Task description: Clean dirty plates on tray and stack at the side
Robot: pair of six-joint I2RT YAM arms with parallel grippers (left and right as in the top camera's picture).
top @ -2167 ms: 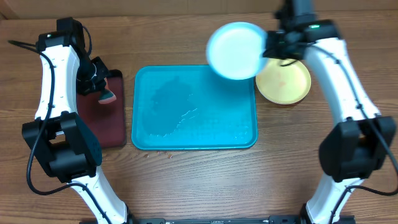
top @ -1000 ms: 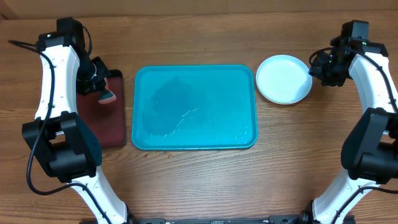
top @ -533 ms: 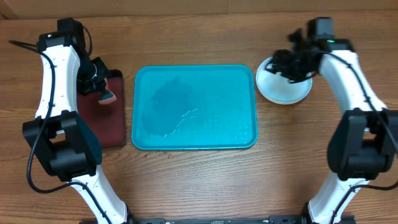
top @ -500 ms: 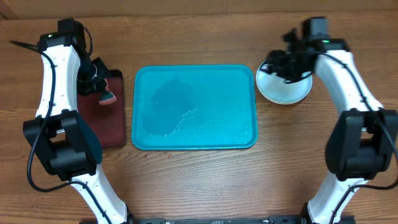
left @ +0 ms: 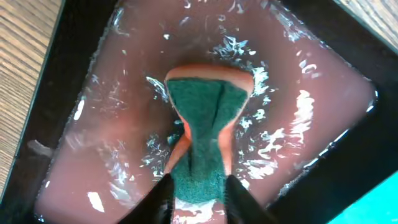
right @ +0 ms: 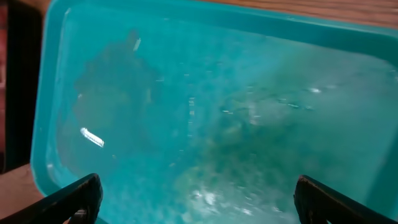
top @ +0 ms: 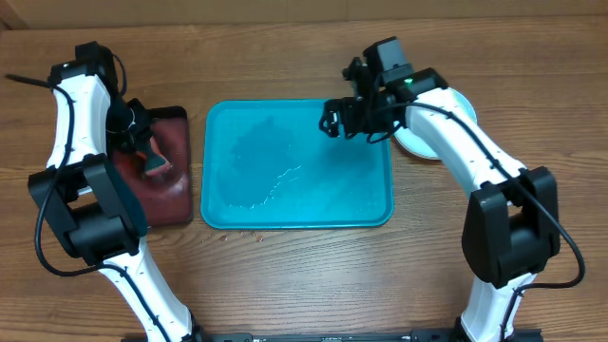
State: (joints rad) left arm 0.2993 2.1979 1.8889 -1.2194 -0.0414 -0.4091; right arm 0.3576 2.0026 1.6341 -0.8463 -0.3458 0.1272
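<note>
Noted wooden counter (top: 304, 285) bearing two trays and one plate stack; recorded large turquoise tray (top: 294, 180) at centre, long axis running left to right, holding no plates, only a wet film and streaks across its floor; recorded smaller maroon tray (top: 171, 195) just beside its left edge, holding shallow water and one sponge; located the plates (top: 418, 147) off the turquoise tray, on the counter just beside its upper right corner, largely hidden under the right arm; made out only a pale rim, so cannot count the stack nor check it for red smears; found right claw (top: 334, 120) hovering over the turquoise tray's upper right part, jaws spread wide and gripping nothing, bare tray floor between the tips in the right wrist view; placed the stack to that claw's right, behind its wrist, with the claw pointing away toward the tray's left side; judged right arm far nearer the stack than left; found no long axis to align with on round plates; found left claw (left: 200, 194) low over the maroon tray, fingers flanking the near end of the sponge (left: 208, 118), green scouring face up, waist pinched; cannot tell whether squeezing or slack; judged cleaning and stacking done or close to done; saw nothing on the turquoise tray to lift.
</note>
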